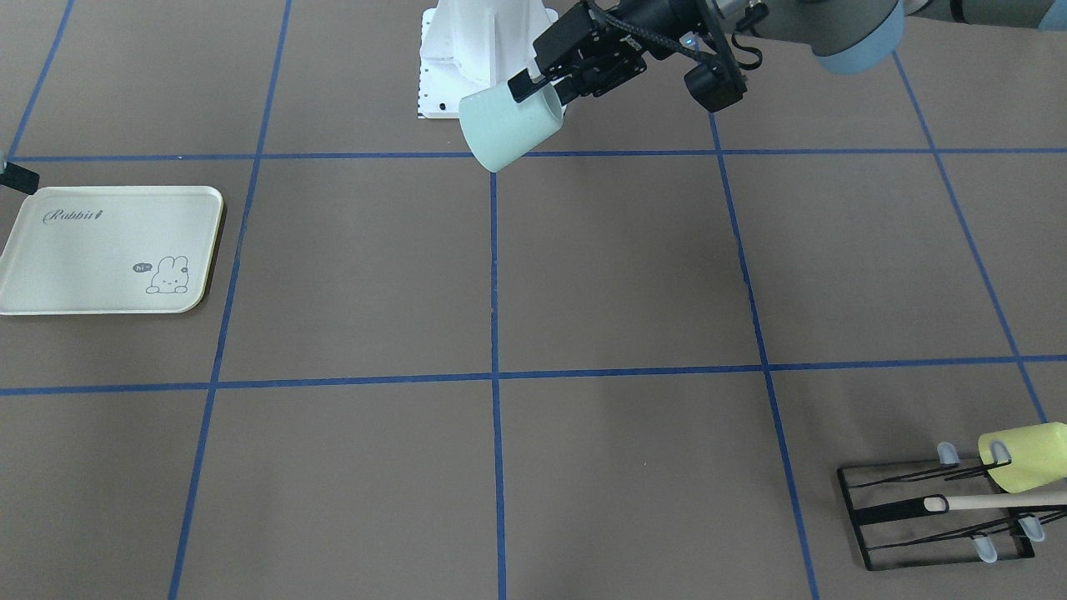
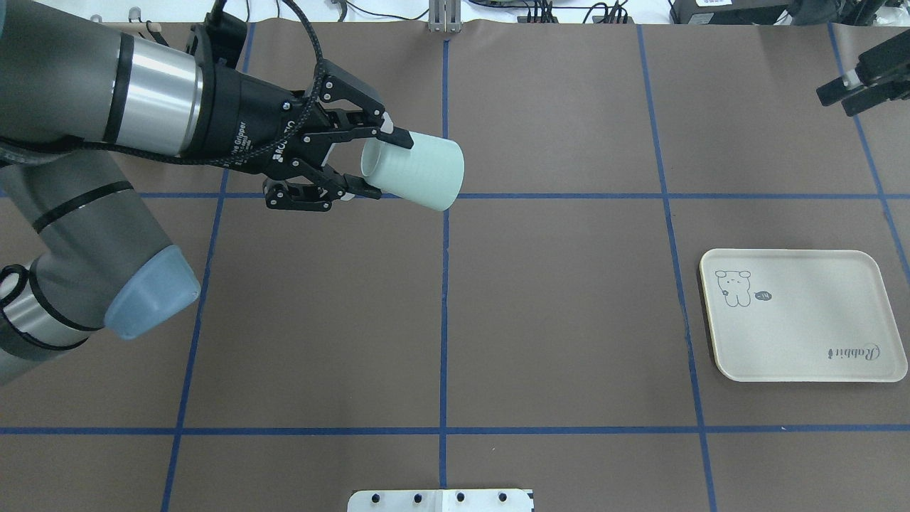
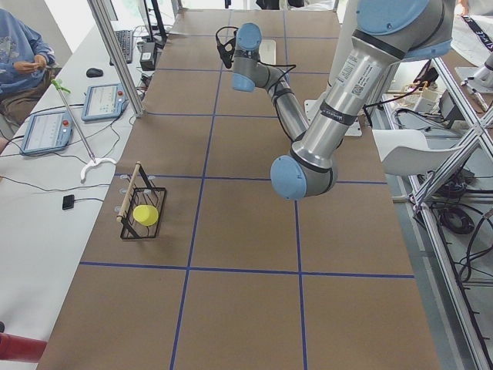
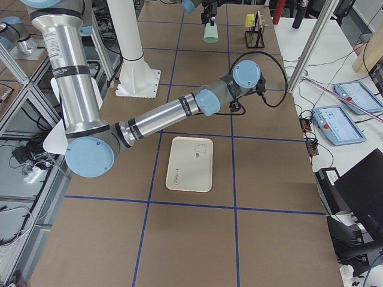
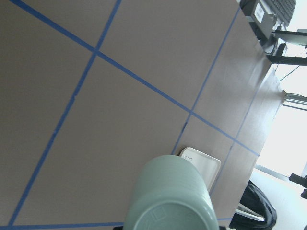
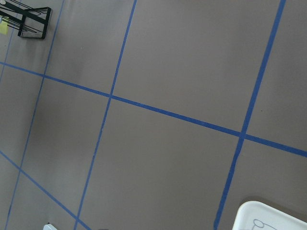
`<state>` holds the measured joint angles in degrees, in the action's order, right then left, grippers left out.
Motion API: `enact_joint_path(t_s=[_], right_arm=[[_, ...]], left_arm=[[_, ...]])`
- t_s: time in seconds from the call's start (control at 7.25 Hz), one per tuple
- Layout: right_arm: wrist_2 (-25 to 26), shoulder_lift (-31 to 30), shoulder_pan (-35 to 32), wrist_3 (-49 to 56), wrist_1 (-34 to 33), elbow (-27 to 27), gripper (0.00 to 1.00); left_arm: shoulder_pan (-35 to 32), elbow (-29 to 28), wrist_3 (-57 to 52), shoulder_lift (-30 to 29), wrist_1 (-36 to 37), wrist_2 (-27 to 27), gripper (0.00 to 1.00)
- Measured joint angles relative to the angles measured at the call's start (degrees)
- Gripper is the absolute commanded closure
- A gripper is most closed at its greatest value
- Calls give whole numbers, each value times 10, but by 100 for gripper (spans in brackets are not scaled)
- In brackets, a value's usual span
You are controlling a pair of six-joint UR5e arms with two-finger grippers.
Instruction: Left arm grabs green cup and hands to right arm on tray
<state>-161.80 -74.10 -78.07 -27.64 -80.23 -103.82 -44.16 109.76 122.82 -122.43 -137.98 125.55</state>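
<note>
My left gripper [image 2: 386, 165] is shut on the pale mint-green cup [image 2: 419, 174] at its rim. It holds the cup tilted on its side in the air, base pointing toward the table's middle. The gripper [image 1: 540, 93] and the cup [image 1: 508, 129] also show in the front view, and the cup shows in the left wrist view [image 5: 170, 199]. The cream tray [image 2: 803, 341] with the bunny drawing lies empty on the robot's right and also shows in the front view [image 1: 92, 250]. My right gripper [image 2: 842, 98] hovers beyond the tray's far side. Its fingers look apart and empty.
A black wire rack [image 1: 909, 517] with a yellow-green cup [image 1: 1025, 457] and a wooden stick stands at the far left corner. The robot's white base [image 1: 475, 50] stands at the near edge. Blue tape lines mark the brown table.
</note>
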Motion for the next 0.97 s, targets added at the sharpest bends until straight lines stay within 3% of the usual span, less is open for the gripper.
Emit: enact_joint_path(t_s=[0.28,0.55,0.83,0.97], right_arm=[[99,51,55,-120,22,-4,7],[185,71,123,-341,164,0,7],[215,76,170,-533,312,4,7],[217,78,187,-587,362,4,7]], left_arm=[[7,-8,5,-1,-7,-10,100],[8,-9,7,-4,-8,-11,100],[9,-7,26,-5,-37,-20,100],[9,-11,63,-4,-84,-25,100]])
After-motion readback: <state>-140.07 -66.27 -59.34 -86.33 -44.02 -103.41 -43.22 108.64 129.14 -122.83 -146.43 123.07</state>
